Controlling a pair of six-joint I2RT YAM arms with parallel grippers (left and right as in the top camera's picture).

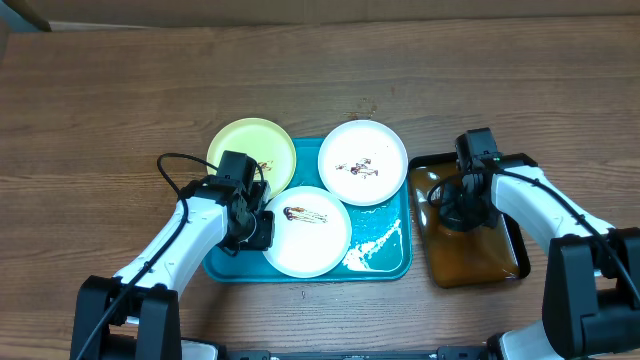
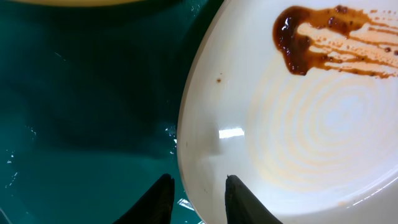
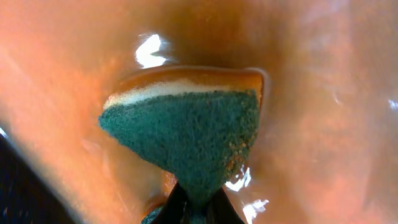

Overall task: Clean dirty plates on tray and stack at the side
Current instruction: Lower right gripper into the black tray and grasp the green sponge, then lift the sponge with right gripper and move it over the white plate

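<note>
White plate (image 2: 298,143) rim between left gripper's (image 2: 198,190) parted jaws.

The brown wood-grain table (image 1: 120,90) carries two trays side by side. One is a large rectangular teal-blue plastic tray (image 1: 380,262) with a raised rim; just to its right sits a smaller black tray (image 1: 428,160) holding brownish liquid.

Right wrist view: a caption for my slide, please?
Right claw pinches a green sponge, brown liquid behind it.
</note>
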